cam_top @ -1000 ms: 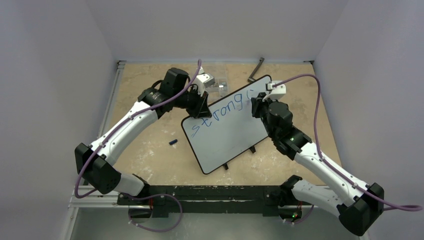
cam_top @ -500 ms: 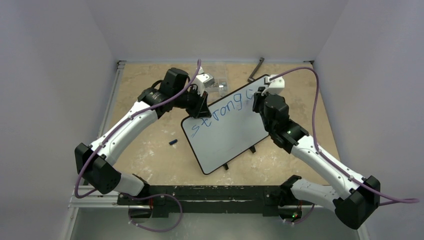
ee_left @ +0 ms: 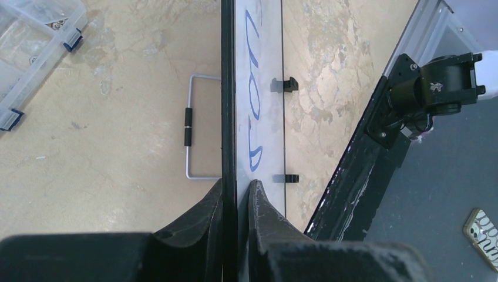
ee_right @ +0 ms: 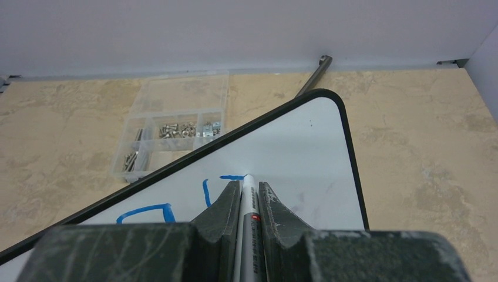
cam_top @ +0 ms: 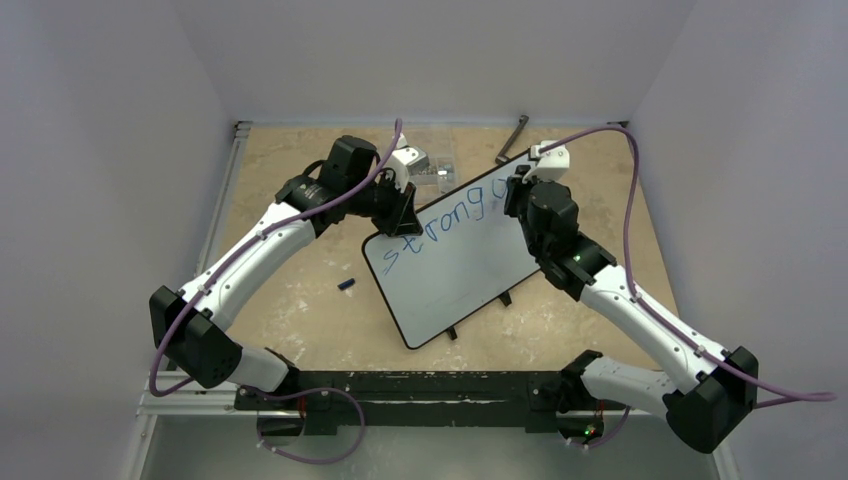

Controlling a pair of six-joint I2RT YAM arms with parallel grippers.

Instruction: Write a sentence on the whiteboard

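Vs a sec ago the right gripper has slid a bit straight up in the top view, and the blue handwritten sentence has grown: after "strong", what was a short stroke is now a nearly closed loop, prob the 1st letter of the next word. That gripper is clamped on a white-barrelled blue marker, tip right at the fresh blue line in its wrist view. The left gripper hasn't shifted; it is closed on the black-framed edge of the large glossy white whiteboard, which sits slanted across the middle of the frame on the beige stone-look counter, far corner toward the upper right. Meaning: writing is under way, approx 1 word done, and row 1 is almost at the board's edge, so the rest prob needs a 2nd row. W/ the board pinned, strokes should stay legible.
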